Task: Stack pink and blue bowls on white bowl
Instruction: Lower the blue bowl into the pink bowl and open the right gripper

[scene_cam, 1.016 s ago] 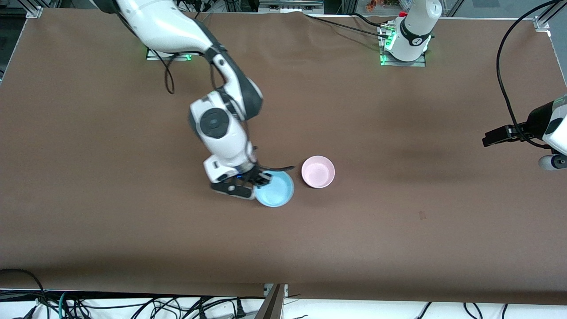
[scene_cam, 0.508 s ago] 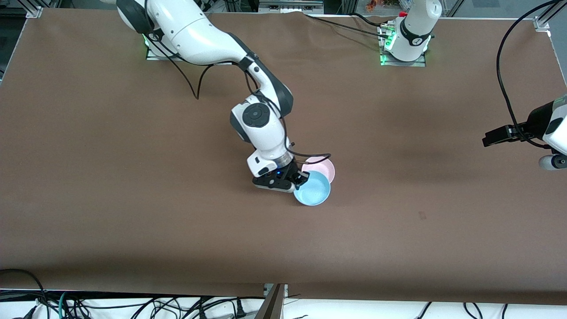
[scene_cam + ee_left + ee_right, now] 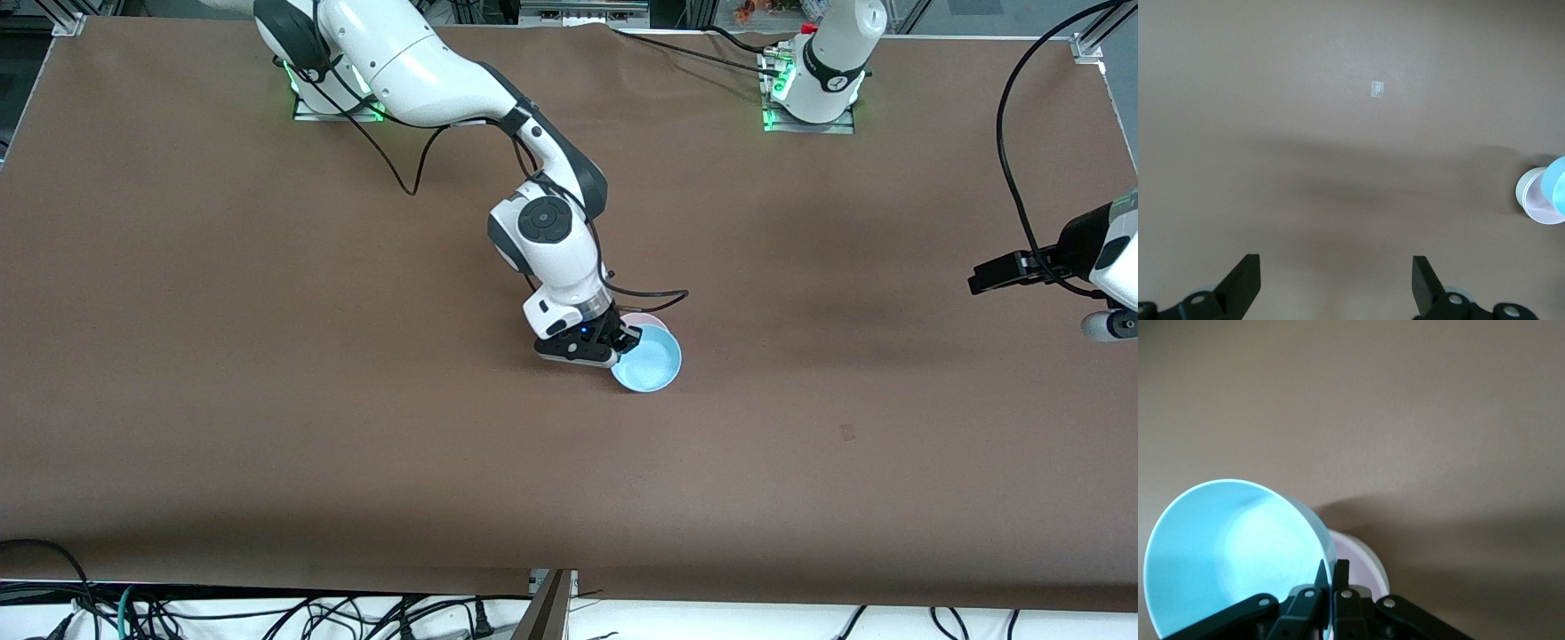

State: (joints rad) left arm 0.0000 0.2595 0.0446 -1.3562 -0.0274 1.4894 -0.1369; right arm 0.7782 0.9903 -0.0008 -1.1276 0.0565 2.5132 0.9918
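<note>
Hovering blue bowl [image 3: 652, 357] hides pink bowl [image 3: 637, 316].

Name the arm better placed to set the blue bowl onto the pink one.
Right. The right claw is shut on the blue bowl, held over the pink bowl. The left claw waits open at its own end of the table.

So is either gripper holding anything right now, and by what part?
The right gripper holds the blue bowl by its rim, over the pink bowl. The left gripper is open, holding nothing.
</note>
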